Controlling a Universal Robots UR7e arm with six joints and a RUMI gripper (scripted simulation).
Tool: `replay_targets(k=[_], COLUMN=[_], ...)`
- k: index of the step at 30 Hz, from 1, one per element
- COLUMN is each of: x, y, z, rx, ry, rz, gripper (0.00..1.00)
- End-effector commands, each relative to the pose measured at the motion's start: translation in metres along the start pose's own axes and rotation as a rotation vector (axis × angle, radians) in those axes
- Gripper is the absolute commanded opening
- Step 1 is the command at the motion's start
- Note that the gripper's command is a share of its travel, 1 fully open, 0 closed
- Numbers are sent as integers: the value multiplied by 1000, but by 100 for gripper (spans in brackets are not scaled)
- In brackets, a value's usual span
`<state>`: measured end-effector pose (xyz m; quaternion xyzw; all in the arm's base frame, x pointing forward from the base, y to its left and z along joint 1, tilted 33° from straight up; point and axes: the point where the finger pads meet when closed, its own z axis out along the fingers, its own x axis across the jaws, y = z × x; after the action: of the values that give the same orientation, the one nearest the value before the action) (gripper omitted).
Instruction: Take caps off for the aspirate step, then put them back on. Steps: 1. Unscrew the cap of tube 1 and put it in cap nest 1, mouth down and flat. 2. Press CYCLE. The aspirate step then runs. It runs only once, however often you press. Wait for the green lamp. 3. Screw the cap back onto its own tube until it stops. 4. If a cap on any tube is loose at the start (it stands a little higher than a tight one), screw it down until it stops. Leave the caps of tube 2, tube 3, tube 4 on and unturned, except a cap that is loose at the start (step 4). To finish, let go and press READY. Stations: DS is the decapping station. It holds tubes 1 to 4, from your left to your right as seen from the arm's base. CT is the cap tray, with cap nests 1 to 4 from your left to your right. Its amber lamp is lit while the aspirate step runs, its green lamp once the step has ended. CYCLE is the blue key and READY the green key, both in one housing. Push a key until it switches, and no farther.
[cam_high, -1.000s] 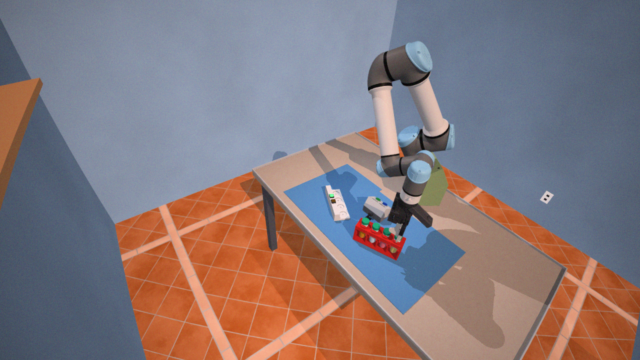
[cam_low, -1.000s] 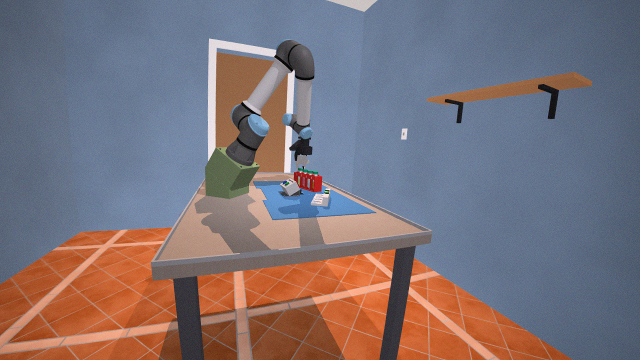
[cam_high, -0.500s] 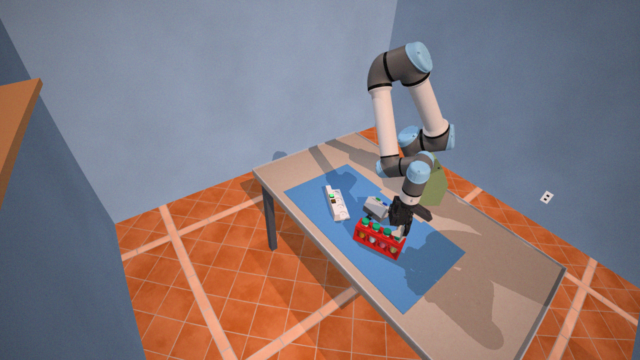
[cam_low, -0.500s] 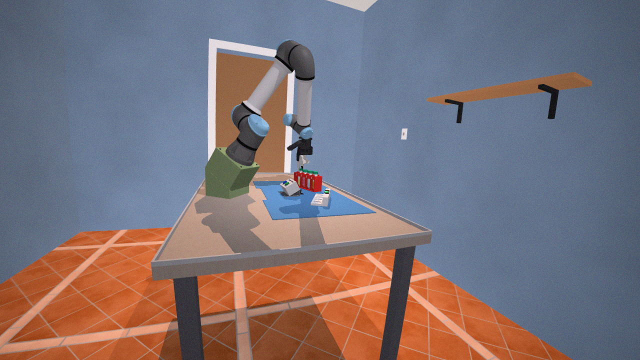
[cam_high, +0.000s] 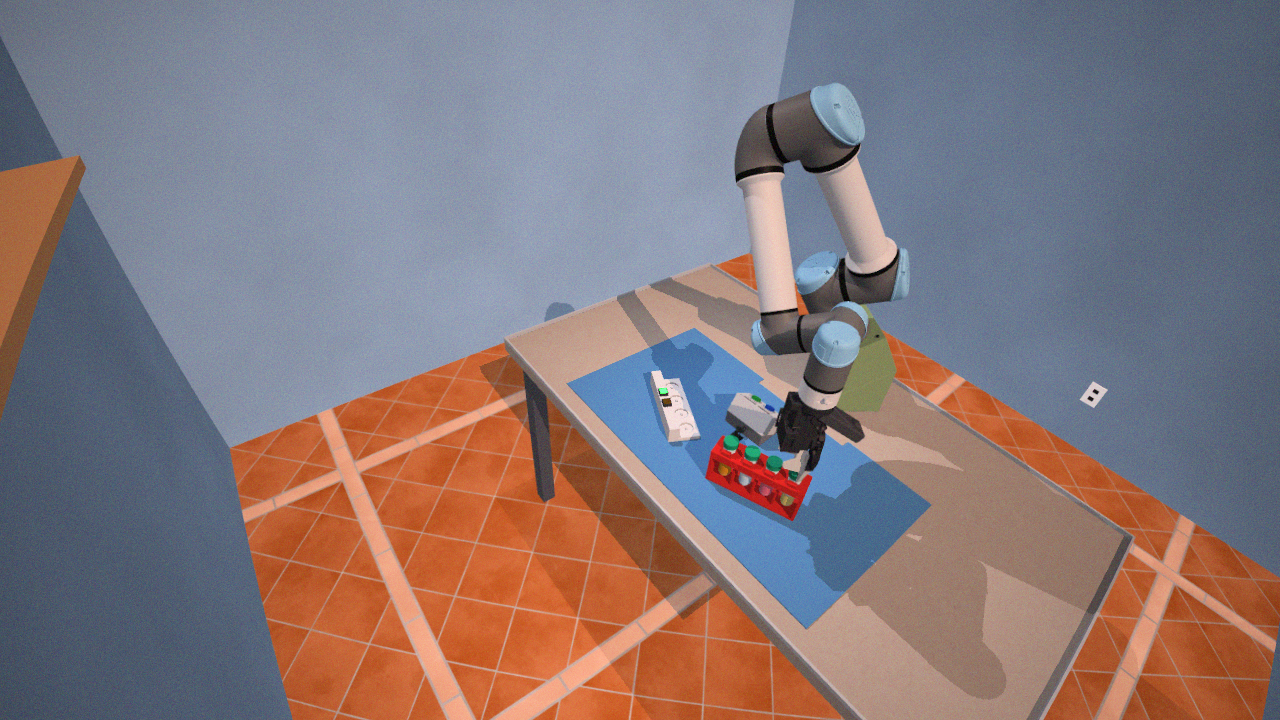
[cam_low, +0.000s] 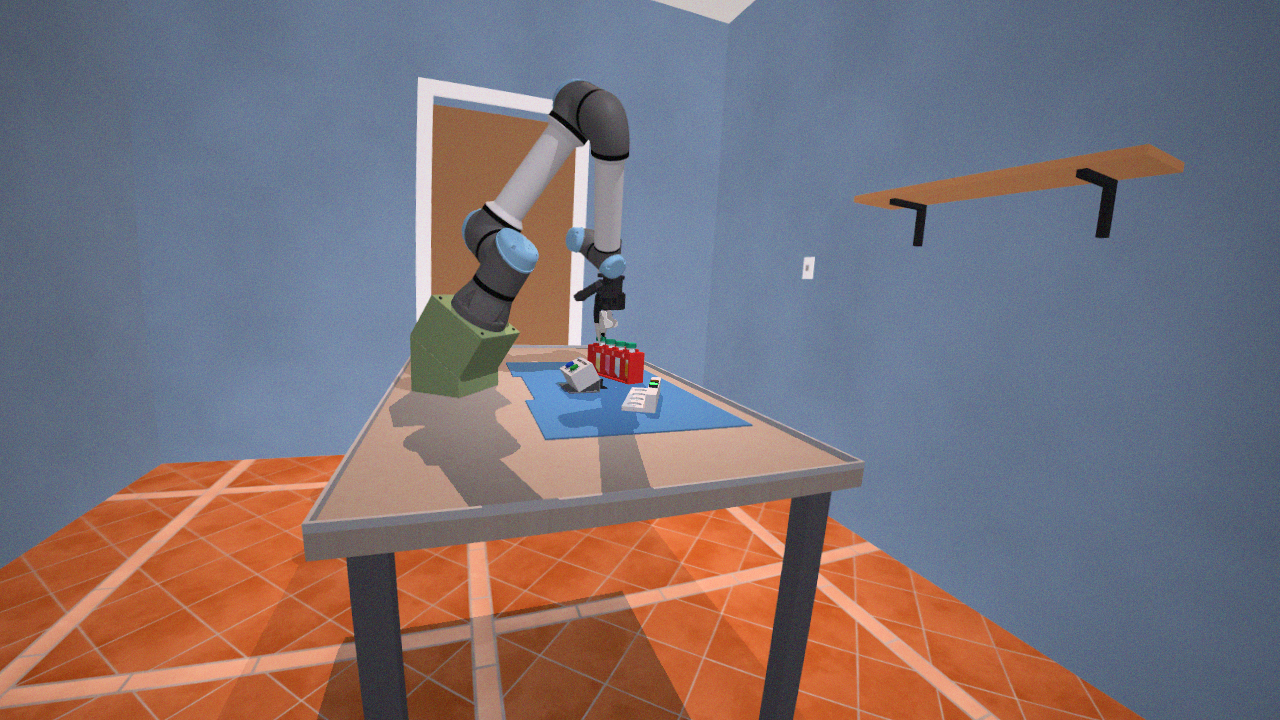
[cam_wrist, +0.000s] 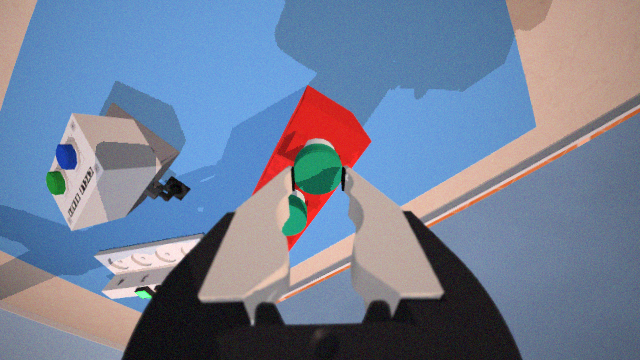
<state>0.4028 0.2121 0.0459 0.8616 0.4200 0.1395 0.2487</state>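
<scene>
- Right of centre in the top view, we are seeing the gripper (cam_high: 796, 469) (cam_low: 600, 336) (cam_wrist: 317, 168) reaching down to the near-right end of the red decapping station (cam_high: 713, 465) (cam_low: 634, 367) (cam_wrist: 327, 112).
- Mid-frame in the wrist view, the jaws are closing on the green cap of tube 1 (cam_high: 793, 476) (cam_low: 603, 340) (cam_wrist: 318, 169), one pad at each side; we are finding this cap over its own tube.
- We are noting three more green caps sitting on tubes 4 (cam_high: 731, 443), 3 (cam_high: 752, 454) and 2 (cam_high: 774, 462), running up and left in the top view.
- Lower left in the wrist view, the green lamp (cam_high: 663, 391) (cam_wrist: 144, 293) is glowing on the white cap tray (cam_high: 666, 425) (cam_low: 637, 403) (cam_wrist: 165, 272).
- Left in the wrist view, we are seeing the tilted key housing (cam_high: 747, 420) (cam_low: 583, 376) (cam_wrist: 120, 185) carrying blue CYCLE (cam_high: 769, 408) (cam_wrist: 66, 156) and green READY (cam_high: 756, 398) (cam_wrist: 55, 183).
- Across the table's middle, the blue mat (cam_high: 805, 573) (cam_low: 680, 420) (cam_wrist: 225, 50) is lying beneath all three stations.
</scene>
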Motion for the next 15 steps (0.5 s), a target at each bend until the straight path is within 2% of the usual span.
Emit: replay_targets(k=[1, 3, 15], x=[0, 0, 0], y=[0, 0, 0], z=[0, 0, 0], rx=[0, 0, 0], ry=[1, 1, 1], rz=[100, 100, 650], gripper=[0, 0, 0])
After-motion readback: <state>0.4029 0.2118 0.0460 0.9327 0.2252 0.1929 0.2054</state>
